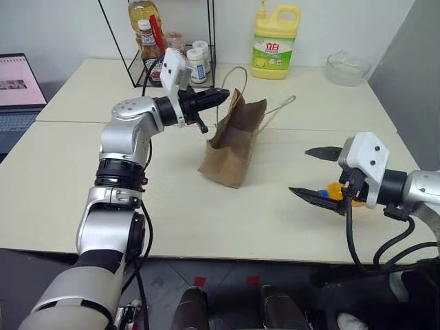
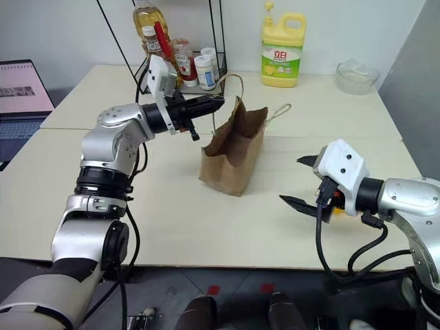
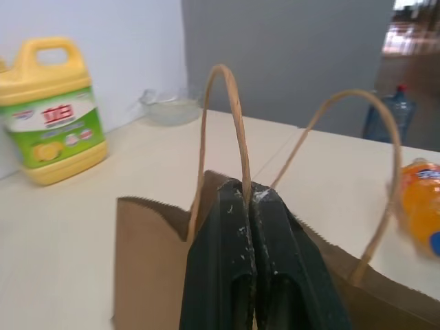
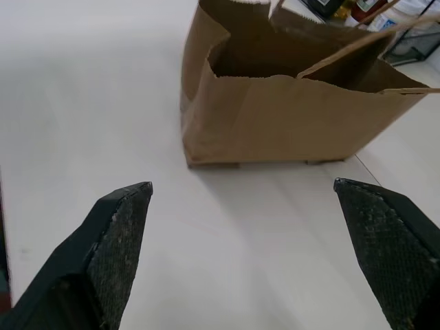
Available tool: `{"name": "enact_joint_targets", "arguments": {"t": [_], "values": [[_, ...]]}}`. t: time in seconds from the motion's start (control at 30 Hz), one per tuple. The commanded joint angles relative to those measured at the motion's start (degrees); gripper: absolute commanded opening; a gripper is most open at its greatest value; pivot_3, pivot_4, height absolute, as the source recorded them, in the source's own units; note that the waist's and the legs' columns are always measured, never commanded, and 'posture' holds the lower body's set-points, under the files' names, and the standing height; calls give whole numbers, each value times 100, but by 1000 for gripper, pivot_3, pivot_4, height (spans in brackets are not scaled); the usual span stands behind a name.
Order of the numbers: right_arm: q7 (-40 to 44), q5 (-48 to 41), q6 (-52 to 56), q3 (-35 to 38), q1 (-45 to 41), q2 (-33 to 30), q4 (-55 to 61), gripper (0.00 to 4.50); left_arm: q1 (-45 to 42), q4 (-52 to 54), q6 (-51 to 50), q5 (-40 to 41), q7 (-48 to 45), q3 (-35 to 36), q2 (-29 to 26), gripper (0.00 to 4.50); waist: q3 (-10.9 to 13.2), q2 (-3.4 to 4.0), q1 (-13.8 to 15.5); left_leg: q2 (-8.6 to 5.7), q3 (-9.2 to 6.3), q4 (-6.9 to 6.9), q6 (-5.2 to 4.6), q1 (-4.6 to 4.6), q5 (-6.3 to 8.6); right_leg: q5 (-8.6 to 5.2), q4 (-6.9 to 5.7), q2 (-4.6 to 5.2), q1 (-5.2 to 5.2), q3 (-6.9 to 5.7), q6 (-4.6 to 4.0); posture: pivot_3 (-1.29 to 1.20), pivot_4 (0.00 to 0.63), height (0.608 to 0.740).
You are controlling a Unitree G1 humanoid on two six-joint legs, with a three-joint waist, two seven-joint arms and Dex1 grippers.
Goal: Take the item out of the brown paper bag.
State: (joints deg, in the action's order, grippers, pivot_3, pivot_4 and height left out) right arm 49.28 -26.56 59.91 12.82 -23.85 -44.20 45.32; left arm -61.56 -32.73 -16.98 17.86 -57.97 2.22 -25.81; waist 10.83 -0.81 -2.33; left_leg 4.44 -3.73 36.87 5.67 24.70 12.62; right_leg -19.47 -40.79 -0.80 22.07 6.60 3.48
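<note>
Left gripper (image 1: 218,96) is clamped on one cord handle of the brown paper bag (image 1: 232,146), which stands upright on the table (image 1: 82,158). Right gripper (image 1: 315,174) hangs spread wide and empty, with the orange soda bottle (image 1: 335,190) lying on the table just behind its fingers, well apart from the bag.

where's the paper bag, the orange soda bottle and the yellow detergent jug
brown paper bag (image 1: 230,148), left eye view, on its creased front side.
orange soda bottle (image 3: 421,205), left wrist view, on its orange body.
yellow detergent jug (image 1: 275,42), left eye view, on its green label.
</note>
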Motion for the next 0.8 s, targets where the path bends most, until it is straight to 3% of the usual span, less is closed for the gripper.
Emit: {"name": "enact_joint_targets", "arguments": {"t": [0.03,0.13,0.43,0.8], "values": [[-449,-327,186,70,-336,190,132,4481,39,-45,172,-114,68,69,-147,197,0,0,7,0,0,0,0,0,0,0,0,0,0,0,0,0,150,740],[-629,-426,164,-43,-435,205,51,4500,72,-154,271,-211,95,63,-194,857,0,0,14,0,-1,0,-2,0,1,0,0,0,1,-1,0,0,150,740],[-915,-643,-7,-217,-463,190,-92,4500,374,201,442,-321,357,169,-387,3600,0,0,30,1,0,-1,-3,0,1,0,-1,0,2,-1,0,0,150,740],[-1555,-706,-219,-143,-148,486,-60,4500,1640,2637,-623,212,1636,992,-532,3600,-1,0,31,4,-1,0,-1,1,1,0,-3,0,3,-1,0,0,150,740]]}}
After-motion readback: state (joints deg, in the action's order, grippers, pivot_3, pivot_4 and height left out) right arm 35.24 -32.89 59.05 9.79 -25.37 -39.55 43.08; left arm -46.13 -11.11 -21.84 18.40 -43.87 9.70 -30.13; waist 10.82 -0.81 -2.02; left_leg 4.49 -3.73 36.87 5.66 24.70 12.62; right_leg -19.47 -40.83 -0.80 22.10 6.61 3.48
